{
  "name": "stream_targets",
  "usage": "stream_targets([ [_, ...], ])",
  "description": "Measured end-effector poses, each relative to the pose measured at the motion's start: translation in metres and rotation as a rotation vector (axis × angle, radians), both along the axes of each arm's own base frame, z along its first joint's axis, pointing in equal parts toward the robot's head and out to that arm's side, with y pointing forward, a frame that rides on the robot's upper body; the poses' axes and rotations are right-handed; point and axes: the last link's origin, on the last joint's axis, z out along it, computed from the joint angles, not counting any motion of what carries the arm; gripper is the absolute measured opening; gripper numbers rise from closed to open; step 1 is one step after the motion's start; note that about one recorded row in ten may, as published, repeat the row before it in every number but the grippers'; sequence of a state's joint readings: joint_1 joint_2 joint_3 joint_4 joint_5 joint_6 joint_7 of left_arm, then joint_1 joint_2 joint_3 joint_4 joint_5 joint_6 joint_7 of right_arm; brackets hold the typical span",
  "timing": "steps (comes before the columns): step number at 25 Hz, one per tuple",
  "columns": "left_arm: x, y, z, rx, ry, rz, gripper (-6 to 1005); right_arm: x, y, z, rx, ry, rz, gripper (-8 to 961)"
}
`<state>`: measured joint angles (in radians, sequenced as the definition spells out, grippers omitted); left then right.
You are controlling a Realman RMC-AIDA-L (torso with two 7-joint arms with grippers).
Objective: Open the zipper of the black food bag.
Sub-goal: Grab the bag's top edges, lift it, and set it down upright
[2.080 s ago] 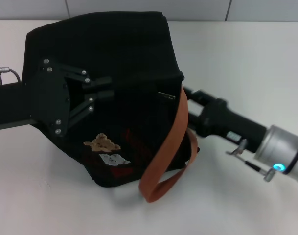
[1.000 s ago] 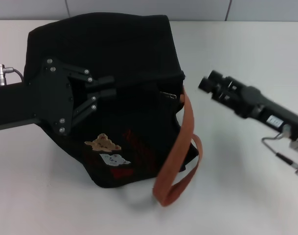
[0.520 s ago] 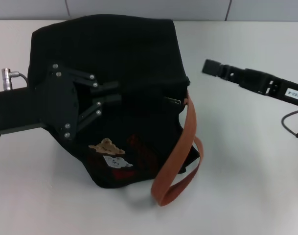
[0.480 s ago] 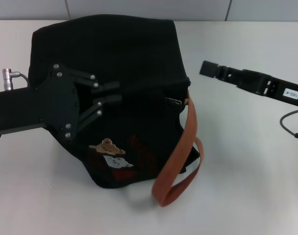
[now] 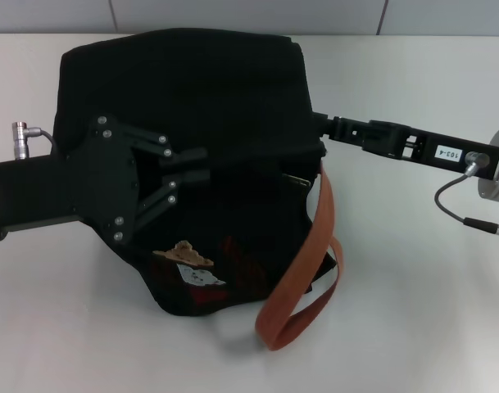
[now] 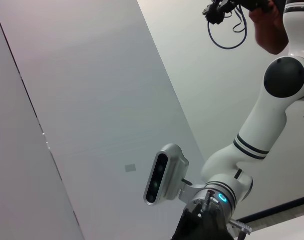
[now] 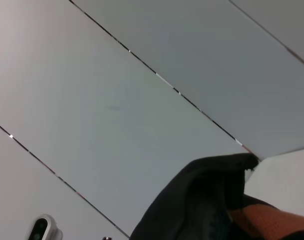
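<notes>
Bracing the black food bag [image 5: 192,90] with the nearly closed left gripper [image 5: 190,165], the right gripper [image 5: 319,123], grip unclear, should approach the zipper [image 5: 297,179] tab squarely

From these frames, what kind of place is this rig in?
Probably a robot lab or test cell: a bare white table, plain panelled walls, and only the black food bag set out between the two arms.

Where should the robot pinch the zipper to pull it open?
Best bet is the small silver pull tab on the black food bag, just beside the orange strap. It sticks out from the dark fabric, so thin fingers could close on it. Come from the robot's right, where the right gripper already reaches the bag's edge.
</notes>
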<state>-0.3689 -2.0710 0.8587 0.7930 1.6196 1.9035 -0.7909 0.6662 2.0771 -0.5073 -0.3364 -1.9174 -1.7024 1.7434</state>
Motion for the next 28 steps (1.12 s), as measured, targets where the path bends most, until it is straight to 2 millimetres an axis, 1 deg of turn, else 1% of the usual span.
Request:
stream_targets([
  [8, -0.001, -0.002, 0.000, -0.002, -0.002, 0.000, 97, -0.002, 0.002, -0.002, -0.012, -0.004, -0.011, 365],
  [13, 0.000, -0.003, -0.002, -0.011, -0.004, -0.005, 97, -0.006, 0.004, -0.009, -0.032, -0.016, -0.014, 293],
  [18, 0.002, -0.001, -0.005, -0.016, -0.007, -0.014, 97, -0.010, 0.006, -0.013, -0.045, -0.020, -0.011, 292],
  [27, 0.003, 0.001, -0.006, -0.012, -0.005, -0.013, 97, -0.017, 0.012, -0.020, -0.058, -0.054, 0.005, 263],
  [28, 0.002, 0.001, -0.006, -0.012, -0.005, -0.010, 97, -0.018, 0.012, -0.021, -0.060, -0.058, 0.008, 232],
])
